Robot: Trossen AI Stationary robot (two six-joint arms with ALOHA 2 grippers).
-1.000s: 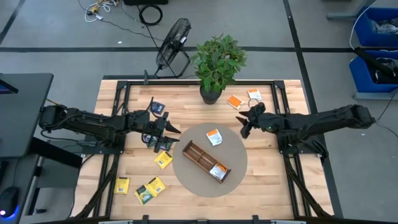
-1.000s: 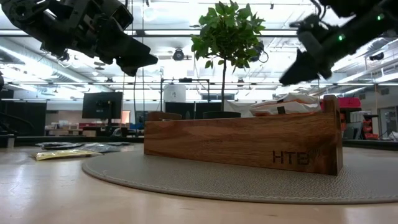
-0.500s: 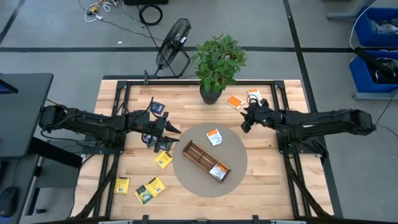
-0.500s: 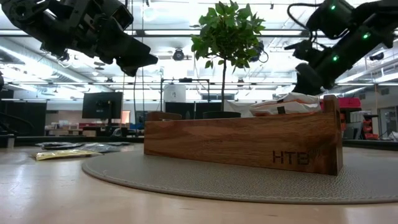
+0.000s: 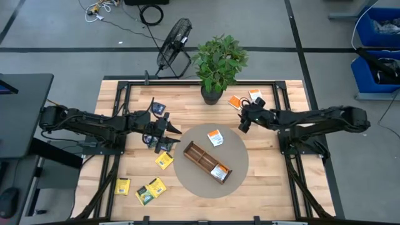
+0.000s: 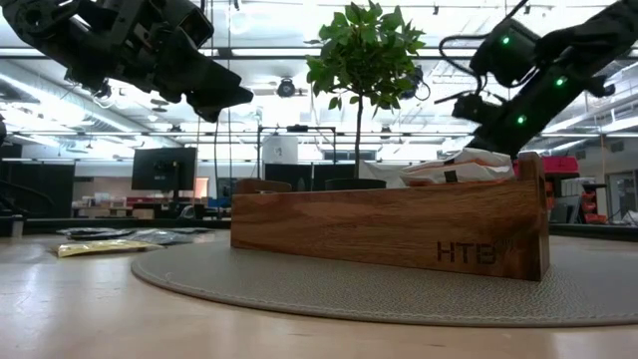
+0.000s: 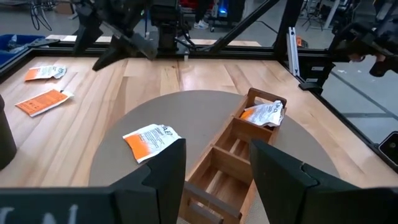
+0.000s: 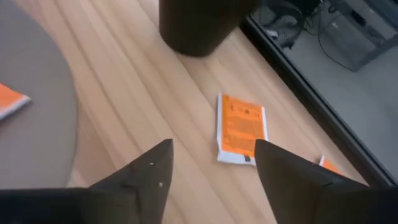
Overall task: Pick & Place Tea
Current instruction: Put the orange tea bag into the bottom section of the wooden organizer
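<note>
Two arms reach in over the table (image 5: 125, 94) from its left and right edges. At the middle lies a round mat (image 5: 187, 178), and on it a long divided tray (image 5: 205, 161) set slantwise, one end compartment already holding an orange sachet (image 5: 219, 172); another orange sachet (image 5: 215, 137) lies loose on the mat just beside the tray, likely waiting to be filed. A potted plant (image 5: 215, 62) stands at the far edge.

The right gripper (image 5: 245, 119) hangs near the far right corner, fingers (image 8: 140, 180) spread wide and empty, aimed at an orange sachet on the wood (image 8: 239, 127) just beside the pot; I judge it is lining up a pick there. A second one (image 5: 255, 95) lies close by.

The left gripper (image 5: 165, 129) waits over the left half, fingers (image 7: 165, 171) apart, nothing between them, looking across the tray. A yellow sachet and several dark ones (image 5: 158, 107) are scattered near it, with more toward the near left corner, all still to be moved.
</note>
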